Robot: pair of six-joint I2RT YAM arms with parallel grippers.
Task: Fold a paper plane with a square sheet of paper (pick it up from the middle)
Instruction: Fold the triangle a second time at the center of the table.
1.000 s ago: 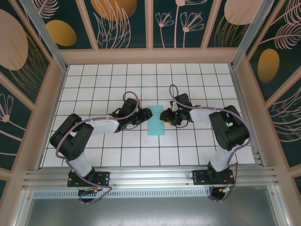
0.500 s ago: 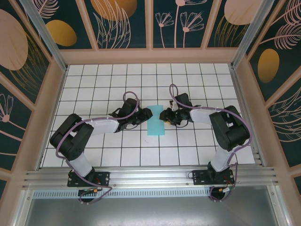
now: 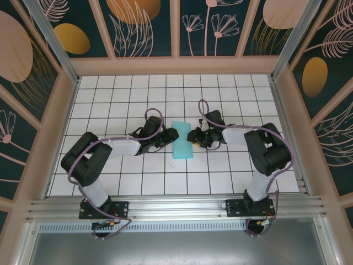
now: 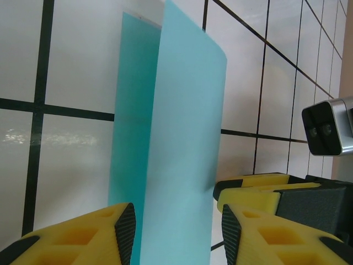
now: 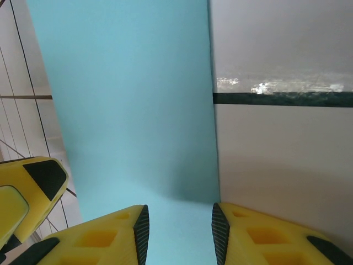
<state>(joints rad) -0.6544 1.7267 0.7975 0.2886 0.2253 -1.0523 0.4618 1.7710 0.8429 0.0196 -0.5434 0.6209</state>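
The folded paper lies in the middle of the table, my left gripper and right gripper both part-open astride its loose flap, so a skewed pinch could set a crooked crease.

A folded sheet of paper lies on the bench, between the two arms. The left fingers sit at its left long edge and the right fingers at its right long edge, facing each other across it. At the left fingers, the sheet's upper layer stands raised between them, with the lower layer flat just to their left. Ahead of the right fingers the sheet stretches away, with bare bench to its right.
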